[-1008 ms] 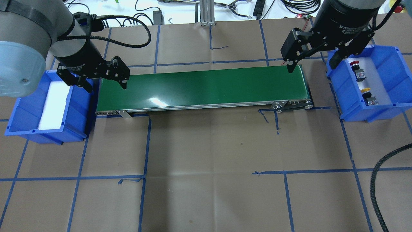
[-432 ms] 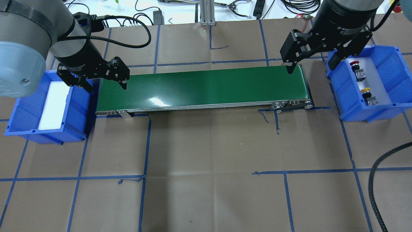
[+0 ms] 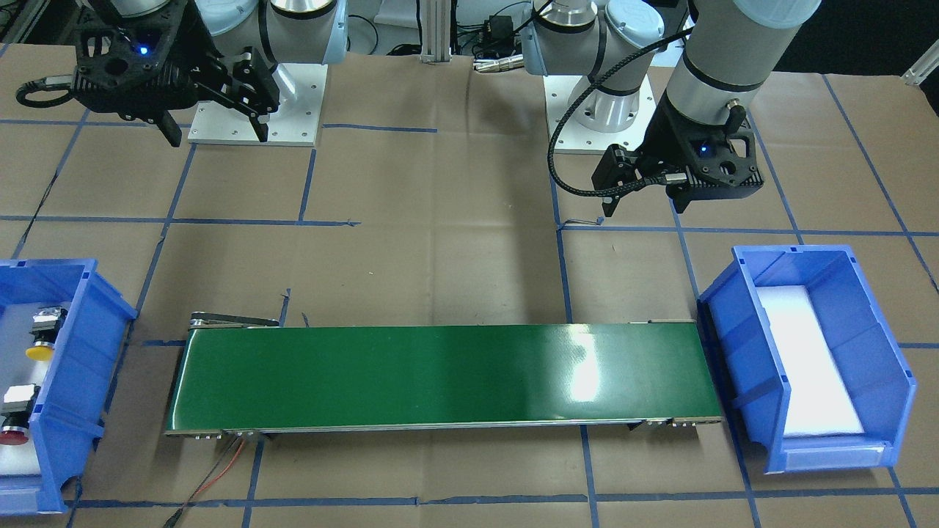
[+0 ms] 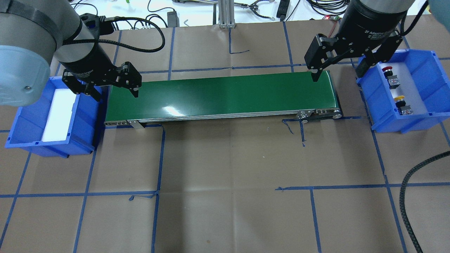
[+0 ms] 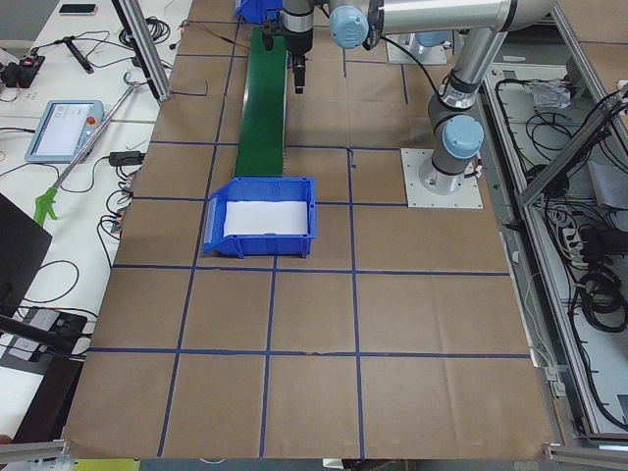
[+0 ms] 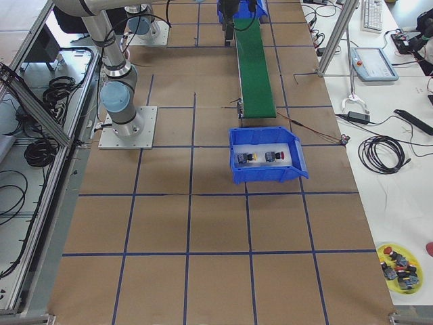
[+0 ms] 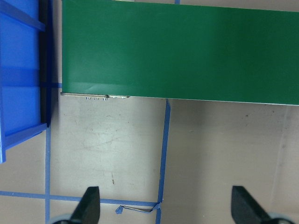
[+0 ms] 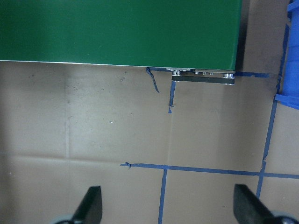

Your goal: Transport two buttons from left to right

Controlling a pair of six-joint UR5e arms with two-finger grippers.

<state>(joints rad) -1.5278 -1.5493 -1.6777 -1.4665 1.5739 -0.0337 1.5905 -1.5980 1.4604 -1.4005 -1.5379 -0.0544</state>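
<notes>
The left bin (image 4: pixel 24 123) beside the left claw (image 4: pixel 116 95) holds only a white pad (image 4: pixel 58 116), and that claw hangs open and empty. The right claw (image 4: pixel 337 75) is open and empty too; the red button (image 4: pixel 387 70) and yellow button (image 4: pixel 399 99) lie in the right bin (image 4: pixel 423 80) just beside it, so the job looks done. Both claws seem higher than the bin walls, with lots of room over the tabletop (image 4: pixel 228 168) behind them.

The left claw (image 5: pixel 296 78) was seen hung from the near arm, pointed down over the tabletop beside the green conveyor belt (image 5: pixel 263 118). Nearer the camera than the claw, a blue bin (image 5: pixel 257 243) lined in white was set at the belt's end. Beyond the claw, a second blue bin (image 5: pixel 251 10) was partly seen. The arm's base (image 5: pixel 442 184) was mounted well apart from the claw, on the robot's side.
</notes>
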